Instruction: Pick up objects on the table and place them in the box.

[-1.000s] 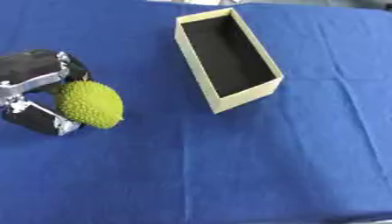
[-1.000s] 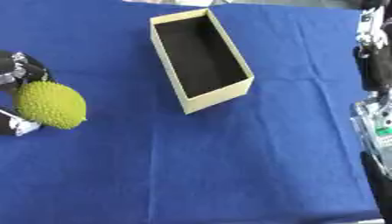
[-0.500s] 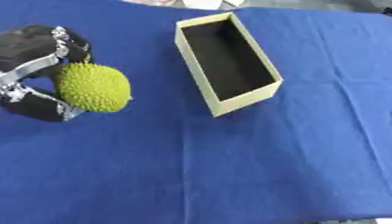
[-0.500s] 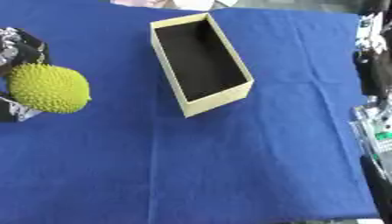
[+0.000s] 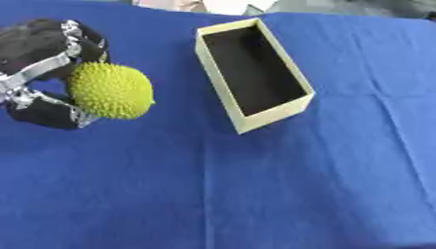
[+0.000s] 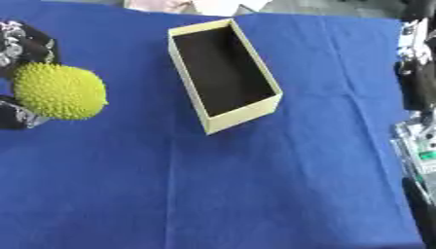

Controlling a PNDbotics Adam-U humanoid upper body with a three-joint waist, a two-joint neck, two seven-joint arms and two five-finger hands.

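The robot's black-and-silver left hand (image 5: pixel 43 73) came in from the left edge with its fingers and thumb curled round a yellow-green, spiky, egg-shaped fruit (image 5: pixel 111 91), like a small durian. The fingers (image 5: pixel 81 41) wrapped over the top of the fruit, and the thumb sat under its lower left side. The fruit bulged out to the right of the hand, most of its bumpy skin in plain sight. It was held clear of the cloth.

To the right of the fruit, well apart from it, lay a long, open-topped rectangular box with pale yellow cardboard walls and a dark inside (image 5: pixel 252 102). It sat askew on the table, its near short end swung toward the right and its far end toward the top of the view. The inside looked dark and bare.

The box rested on a table covered with a deep blue cloth (image 5: pixel 255 194), with faint creases running through it.

At the right edge of the right eye view, parts of the robot's right arm (image 6: pixel 417 73) showed as black and silver pieces, too cut off to tell how that hand's fingers stood.
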